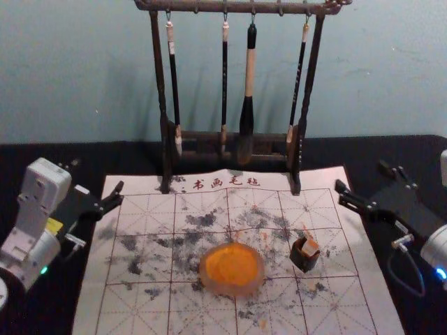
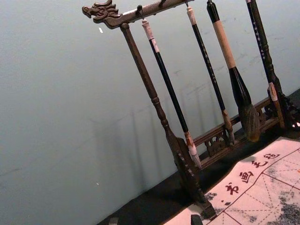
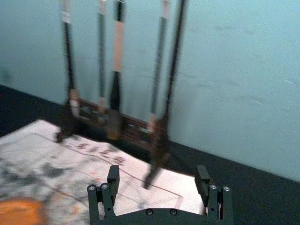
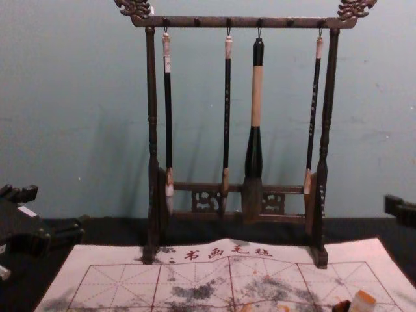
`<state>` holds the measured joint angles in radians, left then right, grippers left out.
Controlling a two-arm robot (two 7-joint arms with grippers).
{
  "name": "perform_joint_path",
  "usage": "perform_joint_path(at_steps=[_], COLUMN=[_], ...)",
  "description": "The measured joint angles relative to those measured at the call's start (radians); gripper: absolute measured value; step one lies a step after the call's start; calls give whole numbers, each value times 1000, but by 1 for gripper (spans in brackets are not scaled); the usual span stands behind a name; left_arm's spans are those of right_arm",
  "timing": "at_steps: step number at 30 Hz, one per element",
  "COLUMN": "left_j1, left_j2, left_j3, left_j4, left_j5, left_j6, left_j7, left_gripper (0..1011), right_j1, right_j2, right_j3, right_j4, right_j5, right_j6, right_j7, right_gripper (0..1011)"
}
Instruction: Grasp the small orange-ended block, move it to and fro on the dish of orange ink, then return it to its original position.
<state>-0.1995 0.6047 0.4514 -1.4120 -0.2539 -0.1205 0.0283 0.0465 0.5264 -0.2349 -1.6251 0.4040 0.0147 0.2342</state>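
Note:
The small orange-ended block (image 1: 309, 246) stands slightly tilted in a small dark holder (image 1: 303, 261) on the right part of the mat. In the chest view the block (image 4: 363, 301) shows at the lower right, orange end up. The round dish of orange ink (image 1: 232, 271) lies left of the holder; its orange edge (image 3: 21, 213) appears in the right wrist view. My right gripper (image 1: 361, 176) is open and empty beyond the mat's right edge, its fingers apart in the right wrist view (image 3: 157, 177). My left gripper (image 1: 98, 177), also open and empty (image 2: 154, 220), is at the mat's left edge.
A dark wooden rack (image 1: 299, 153) stands across the mat's far edge, with several brushes hanging from it, including a thick one (image 1: 247, 115). The ink-stained white mat (image 1: 150, 307) lies on a black-covered table (image 1: 91, 153) before a pale blue-green wall.

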Motion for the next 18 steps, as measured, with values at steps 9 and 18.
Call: perform_joint_path(at_steps=[9,18], left_j1=[0,0], left_j2=[0,0], left_j3=[0,0], left_j4=[0,0], left_j5=[0,0], left_j6=[0,0], left_j7=[0,0], left_gripper=[1001,1001], right_j1=[-16,-12], right_j2=[-63,-90], right_j3=[0,-10], right_j4=[104,161], right_j5=[-134,-177], right_j6=[-11,1], right_j7=[-135,-161], right_gripper=[1000,1000])
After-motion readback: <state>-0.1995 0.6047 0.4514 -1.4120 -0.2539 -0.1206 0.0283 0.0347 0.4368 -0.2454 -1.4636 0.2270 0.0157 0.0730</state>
